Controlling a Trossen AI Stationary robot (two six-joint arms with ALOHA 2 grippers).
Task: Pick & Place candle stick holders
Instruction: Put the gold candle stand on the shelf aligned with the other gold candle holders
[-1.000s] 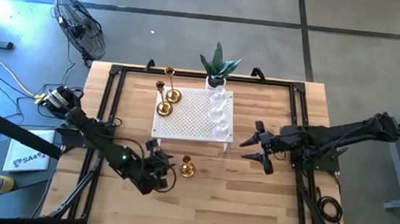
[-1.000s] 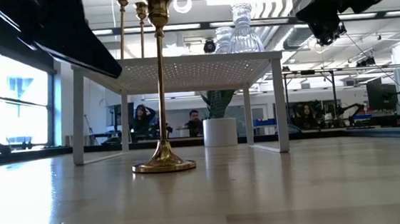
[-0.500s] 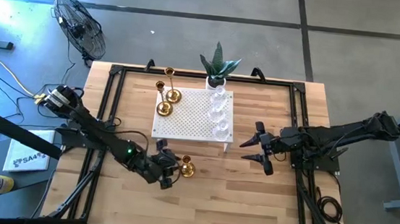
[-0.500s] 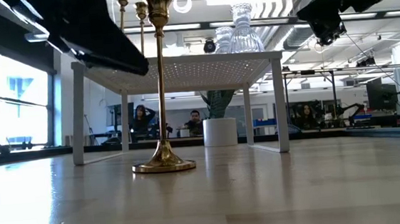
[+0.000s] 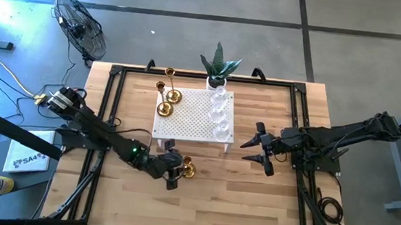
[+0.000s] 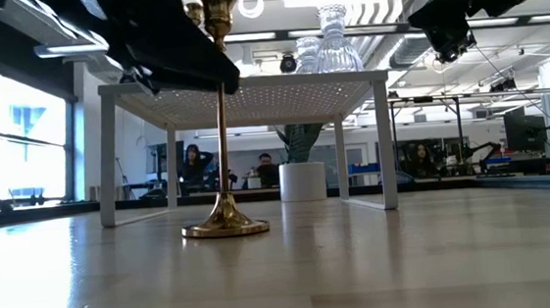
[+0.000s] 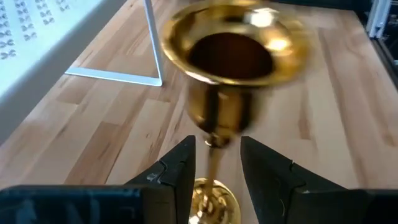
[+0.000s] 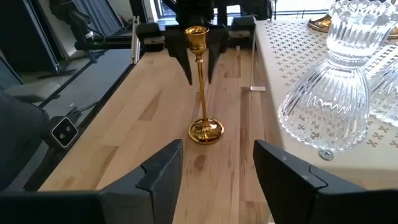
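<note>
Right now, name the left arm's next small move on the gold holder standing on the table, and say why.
Probably close the left gripper on the gold holder: its open fingers already straddle the slim stem below the cup, not yet touching, with the base on the table.

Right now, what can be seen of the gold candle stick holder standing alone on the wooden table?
The gold candle stick holder is shiny brass-looking metal: round flared base, slim stem, cup on top. It stands upright on the wooden table in front of the white perforated stand. The left gripper straddles its stem just under the cup, fingers open, not visibly touching.

Bright even light, close gold holder (image 7: 233, 68) blurred
</note>
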